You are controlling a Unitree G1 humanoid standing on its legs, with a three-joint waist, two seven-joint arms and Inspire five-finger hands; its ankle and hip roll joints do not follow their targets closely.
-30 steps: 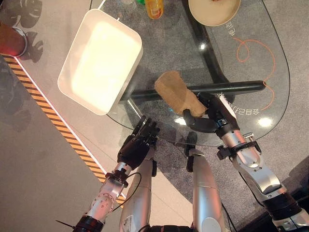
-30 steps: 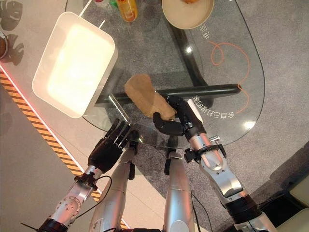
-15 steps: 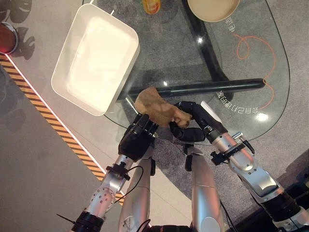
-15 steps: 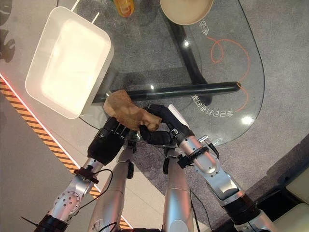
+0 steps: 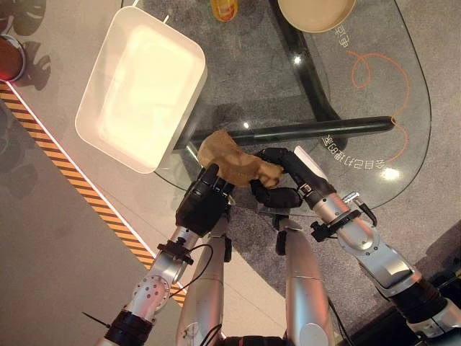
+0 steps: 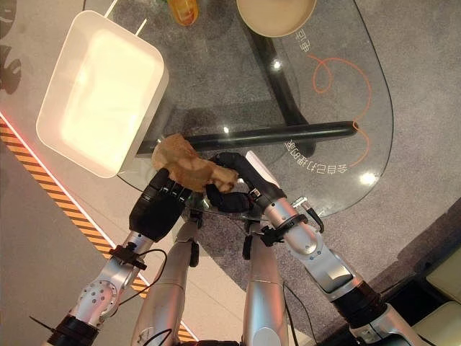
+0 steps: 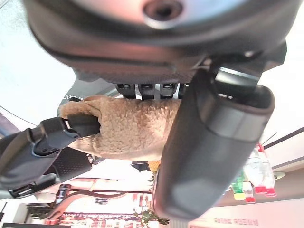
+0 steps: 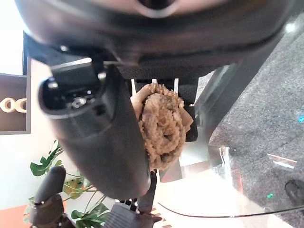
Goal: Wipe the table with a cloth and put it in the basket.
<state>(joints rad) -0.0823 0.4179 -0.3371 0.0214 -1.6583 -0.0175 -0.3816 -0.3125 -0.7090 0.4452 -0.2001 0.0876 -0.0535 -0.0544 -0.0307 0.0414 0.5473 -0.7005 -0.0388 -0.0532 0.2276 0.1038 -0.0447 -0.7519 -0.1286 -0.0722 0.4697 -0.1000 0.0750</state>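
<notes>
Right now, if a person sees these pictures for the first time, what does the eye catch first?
First, the brown cloth at the near edge of the glass table, with the right hand curled round it and the left hand touching its other end. Next, the big white basket at the table's left edge, and a round bowl at the far side.

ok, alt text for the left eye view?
Both dark hands meet at the near edge of the glass table: the right hand grips a tan fuzzy cloth, and the left hand touches it. A white rectangular basket sits beyond.
</notes>
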